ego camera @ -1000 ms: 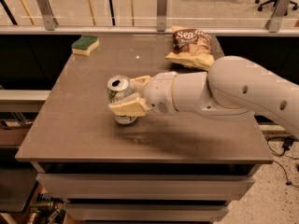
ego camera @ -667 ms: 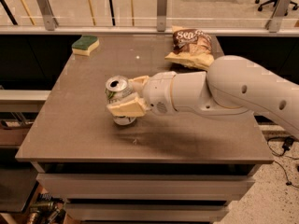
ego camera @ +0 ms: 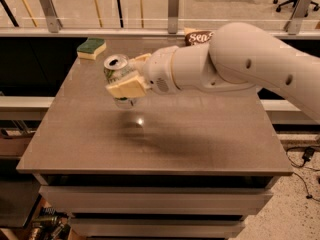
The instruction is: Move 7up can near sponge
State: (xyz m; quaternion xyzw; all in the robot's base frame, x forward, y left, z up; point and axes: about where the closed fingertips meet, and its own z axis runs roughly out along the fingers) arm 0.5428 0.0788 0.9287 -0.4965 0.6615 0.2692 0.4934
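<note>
**A:** What are the fingers (ego camera: 127, 88) doing?

**B:** They're closed narrowly on the 7up can (ego camera: 115, 64). One pale pad lies across the side of the can facing us, and the other shows behind it near the rim. The can sits between them, tilted a little, with its pull-tab top toward the camera.

**A:** So the gripper (ego camera: 124, 74) has it. Where is it?

**B:** Over the left half of the surface (ego camera: 150, 149). The can seems to hang clear of the surface, because a dark shadow lies on the surface just below it and nothing else is under it.

**A:** How will the can handle?

**B:** I'd judge it light, with thin walls. It's stiff enough to hold, but a hard squeeze would dent it. Smooth aluminium is also slippery, so a grip across the middle of the body, like this one, looks best to me. The tilt suggests it could turn in the pads if it's swung fast.

**A:** And further out?

**B:** The white arm (ego camera: 250, 59) comes in from the right. The sponge (ego camera: 91, 47) lies at the far left corner, beyond the can and apart from it. A chip bag (ego camera: 197, 35) peeks out from behind the arm at the far edge.
</note>
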